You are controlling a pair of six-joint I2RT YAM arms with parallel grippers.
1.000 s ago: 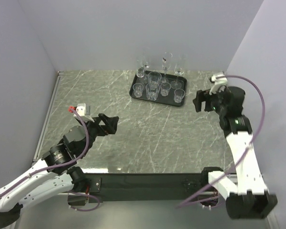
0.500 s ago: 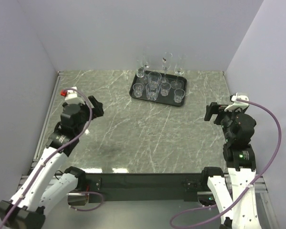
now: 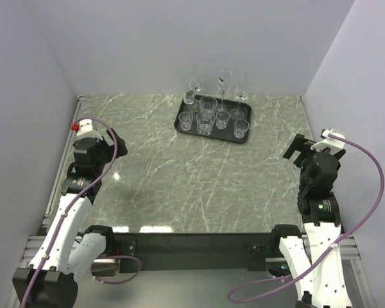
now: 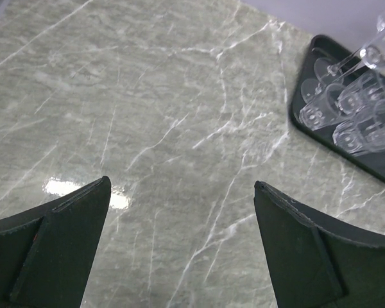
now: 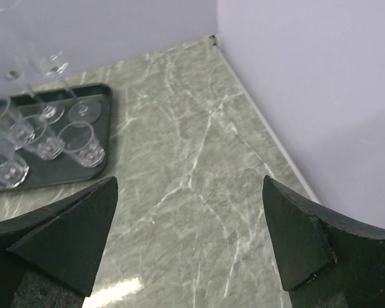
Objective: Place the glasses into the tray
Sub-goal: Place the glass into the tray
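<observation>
- The two arm bases sit at the near edge of the table [image 3: 199, 186], on the side furthest from the tray [image 3: 215, 136].
- The left gripper [image 3: 110, 142] hangs to the near left of the tray, well apart from it, over bare marble. Its jaws stand spread wide with nothing between them. The left wrist view shows only the veined table top between the two black fingers [image 4: 58, 250], with the tray's left end at the upper right.
- The right gripper [image 3: 294, 149] hangs to the near right of the tray, nearer to it than the left one but not touching. Its jaws are also spread wide and hold nothing. Its wrist view looks across bare table towards the tray's right end.
- The tray is black with rounded corners and a low rim. It lies flat at the far middle of the table, just short of the back wall [image 3: 179, 38].
- The glasses [image 3: 205, 119] stand upright inside the tray. The short tumblers are grouped close together in its near and middle part.
- The tall stemmed flutes [image 3: 225, 82] stand along the tray's far rim, their bowls rising in front of the wall. The clear glass overlaps too much to give an exact count.
</observation>
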